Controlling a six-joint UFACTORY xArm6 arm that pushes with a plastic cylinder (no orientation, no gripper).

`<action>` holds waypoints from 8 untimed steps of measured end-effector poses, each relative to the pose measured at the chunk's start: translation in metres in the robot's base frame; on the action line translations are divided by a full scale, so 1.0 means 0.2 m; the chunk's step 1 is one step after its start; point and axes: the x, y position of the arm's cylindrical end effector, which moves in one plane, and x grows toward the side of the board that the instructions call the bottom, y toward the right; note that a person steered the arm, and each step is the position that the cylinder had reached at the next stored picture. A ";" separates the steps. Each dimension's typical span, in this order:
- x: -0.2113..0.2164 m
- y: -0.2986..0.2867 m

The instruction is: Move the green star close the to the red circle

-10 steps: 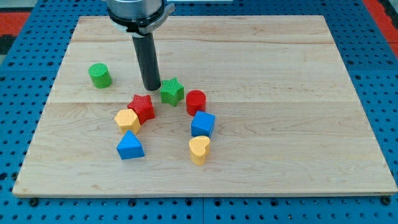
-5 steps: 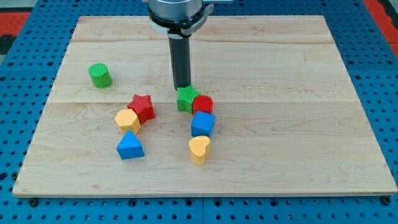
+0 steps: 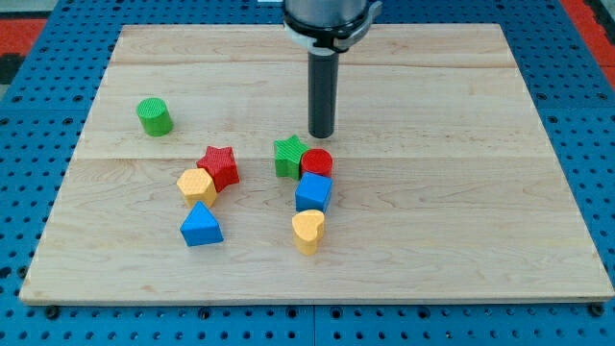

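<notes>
The green star [image 3: 288, 156] lies near the board's middle, touching the left side of the red circle [image 3: 316, 162]. My tip [image 3: 321, 135] stands just above and a little to the right of the green star, above the red circle, apart from both. The rod rises from it toward the view's top.
A blue cube [image 3: 313, 192] sits right below the red circle, with a yellow heart [image 3: 307, 231] under it. A red star [image 3: 220, 165], a yellow hexagon [image 3: 196, 185] and a blue triangle [image 3: 200, 225] cluster to the left. A green cylinder [image 3: 154, 116] stands at far left on the wooden board [image 3: 480, 192].
The green star was pushed right against the red circle. My tip then moved on to the right and slightly up, away from the star.
</notes>
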 end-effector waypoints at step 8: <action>0.07 0.01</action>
